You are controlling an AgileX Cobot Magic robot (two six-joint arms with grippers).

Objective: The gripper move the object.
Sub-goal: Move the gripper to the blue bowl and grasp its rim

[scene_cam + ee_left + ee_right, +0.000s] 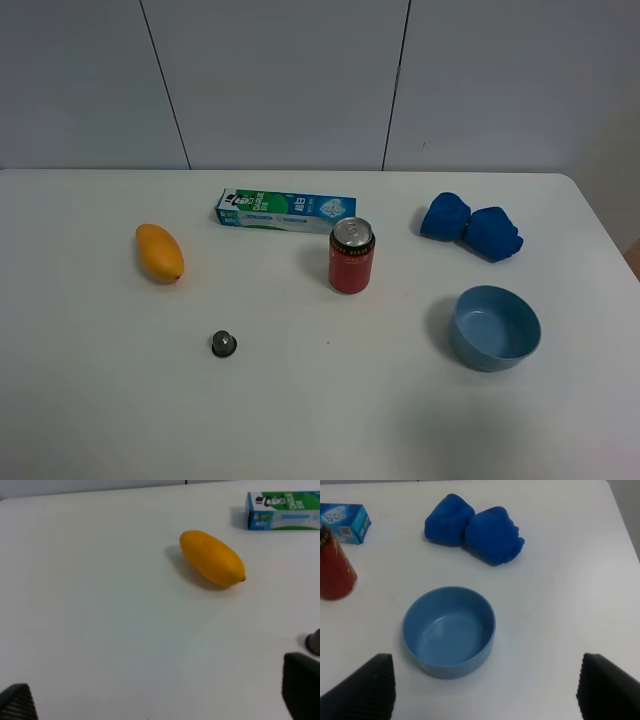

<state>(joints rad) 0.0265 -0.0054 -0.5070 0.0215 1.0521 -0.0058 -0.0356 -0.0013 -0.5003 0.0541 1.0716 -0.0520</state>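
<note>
On the white table lie an orange mango point(159, 253), a blue-green toothpaste box point(286, 210), an upright red can point(351, 256), a crumpled blue cloth point(471, 227), a blue bowl point(494, 327) and a small dark metal cap point(224, 343). Neither gripper shows in the high view. The left gripper point(160, 700) is open and empty, back from the mango point(212, 558). The right gripper point(485, 690) is open and empty, its fingertips point(367, 687) wide apart on the near side of the empty bowl point(449, 631).
The toothpaste box point(283, 510) and the cap point(314, 643) show at the edge of the left wrist view. The can point(334, 567) and the cloth point(474, 528) show in the right wrist view. A grey panelled wall point(300, 80) stands behind the table.
</note>
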